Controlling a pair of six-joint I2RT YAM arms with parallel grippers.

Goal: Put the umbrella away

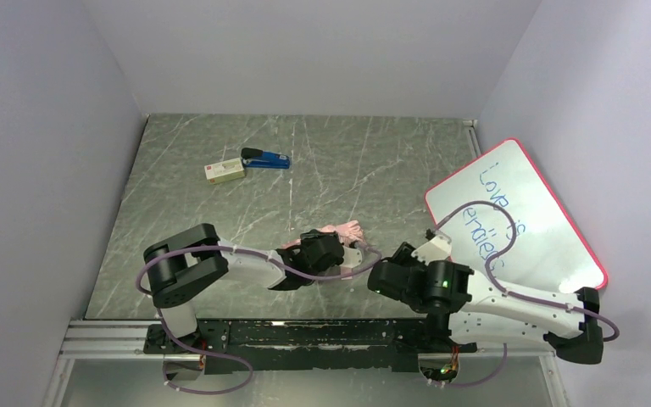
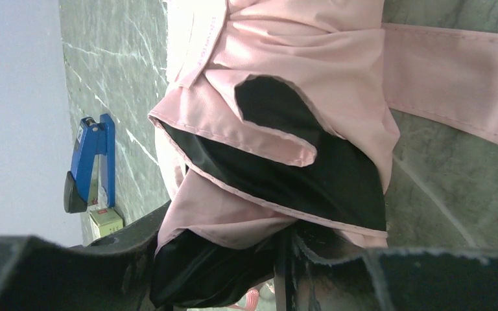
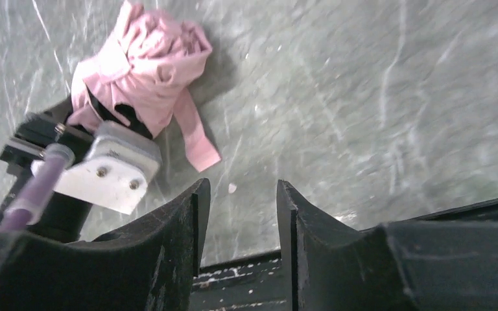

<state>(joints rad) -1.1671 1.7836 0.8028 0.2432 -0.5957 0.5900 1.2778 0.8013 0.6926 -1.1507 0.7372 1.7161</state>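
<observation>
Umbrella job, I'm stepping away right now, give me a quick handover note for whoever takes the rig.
Left fingers: shut on the umbrella, gripping its bunched pink canopy.
Right fingers: open, empty, over the table's near edge.
Umbrella: crumpled on the table between the arms, strap lying loose.
Done: canopy gathered.
Left: probably tidy the folds and wrap the strap.

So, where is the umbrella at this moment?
In the top view the umbrella lies bunched on the table, near middle, in the left gripper, left of the whiteboard and nearer than the stapler.
</observation>
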